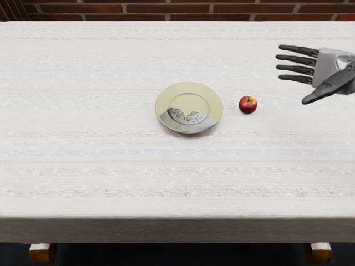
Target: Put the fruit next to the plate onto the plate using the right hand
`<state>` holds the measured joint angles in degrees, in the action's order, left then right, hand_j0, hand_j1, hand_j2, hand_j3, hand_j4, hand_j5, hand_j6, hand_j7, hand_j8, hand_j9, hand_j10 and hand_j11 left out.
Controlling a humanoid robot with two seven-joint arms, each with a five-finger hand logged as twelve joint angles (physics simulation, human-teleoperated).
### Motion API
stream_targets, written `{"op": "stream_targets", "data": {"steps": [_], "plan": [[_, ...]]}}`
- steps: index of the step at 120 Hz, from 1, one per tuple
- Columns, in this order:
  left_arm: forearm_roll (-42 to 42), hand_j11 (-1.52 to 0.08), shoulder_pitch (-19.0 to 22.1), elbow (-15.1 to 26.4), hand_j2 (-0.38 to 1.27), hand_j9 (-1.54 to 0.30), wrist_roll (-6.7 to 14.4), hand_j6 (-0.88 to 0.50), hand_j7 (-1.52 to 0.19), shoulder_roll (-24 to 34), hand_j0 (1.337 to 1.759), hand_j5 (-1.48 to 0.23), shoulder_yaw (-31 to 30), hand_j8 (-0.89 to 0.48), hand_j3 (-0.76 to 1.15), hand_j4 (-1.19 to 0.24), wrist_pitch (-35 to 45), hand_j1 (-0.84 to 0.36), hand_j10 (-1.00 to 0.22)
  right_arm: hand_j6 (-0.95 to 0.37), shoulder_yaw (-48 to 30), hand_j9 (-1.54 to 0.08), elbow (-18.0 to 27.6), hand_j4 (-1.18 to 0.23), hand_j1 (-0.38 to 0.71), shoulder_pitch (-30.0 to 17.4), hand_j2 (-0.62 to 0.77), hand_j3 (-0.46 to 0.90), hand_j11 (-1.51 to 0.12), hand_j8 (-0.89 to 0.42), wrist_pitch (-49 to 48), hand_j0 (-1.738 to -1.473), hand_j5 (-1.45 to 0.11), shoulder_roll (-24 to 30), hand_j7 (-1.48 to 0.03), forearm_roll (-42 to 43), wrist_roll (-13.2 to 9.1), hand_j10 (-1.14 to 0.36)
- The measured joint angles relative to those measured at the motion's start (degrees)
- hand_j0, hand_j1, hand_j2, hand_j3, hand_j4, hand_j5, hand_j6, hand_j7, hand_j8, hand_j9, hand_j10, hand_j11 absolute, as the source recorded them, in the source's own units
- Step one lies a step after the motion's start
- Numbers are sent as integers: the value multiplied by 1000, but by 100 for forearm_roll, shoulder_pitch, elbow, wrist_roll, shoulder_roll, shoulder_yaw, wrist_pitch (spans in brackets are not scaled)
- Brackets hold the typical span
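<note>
Reach step: apple not yet grasped.
Apple (248, 104) sits on the counter (111, 166) just right of the plate (188, 87), apart from its rim and not on it. Right hand (324, 69) hangs further right of the plate and a little behind it, beyond the apple; its fingers are spread out straight toward the plate side, thumb angled down, holding nothing. Left arm out of view. Judged: task at its start. Next move calls for bringing the hand over the apple, lowering it, and curling the fingers round the fruit before any lift.
</note>
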<state>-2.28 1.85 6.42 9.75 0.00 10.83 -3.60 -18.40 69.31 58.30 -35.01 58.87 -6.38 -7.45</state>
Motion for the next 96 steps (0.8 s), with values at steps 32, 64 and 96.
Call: {"op": "stream_targets", "data": {"steps": [32,64,96], "plan": [[0,-316,0,0,49,-316,0,-243,-316,0,1658,-316,0,-243,0,-243,0,58,-243,-34,-36,-48,79,-35,-306,220,-6,0,-48,-35,0,-1658,-48,101,-49,119,-3,-36],[1,-316,0,0,49,-316,0,-243,-316,0,1658,-316,0,-243,0,-243,0,58,-243,-37,-148,-49,1010,-38,-305,721,-6,0,-49,-38,99,-1658,-49,164,-49,1781,-724,-38],[1,-316,0,0,49,-316,0,-243,-316,0,1658,-316,-1,-243,0,-243,0,58,-243,-41,-54,-50,1422,-40,-305,921,-7,0,-50,-40,2256,-1658,-50,-302,-50,2777,-1506,-40]]}}
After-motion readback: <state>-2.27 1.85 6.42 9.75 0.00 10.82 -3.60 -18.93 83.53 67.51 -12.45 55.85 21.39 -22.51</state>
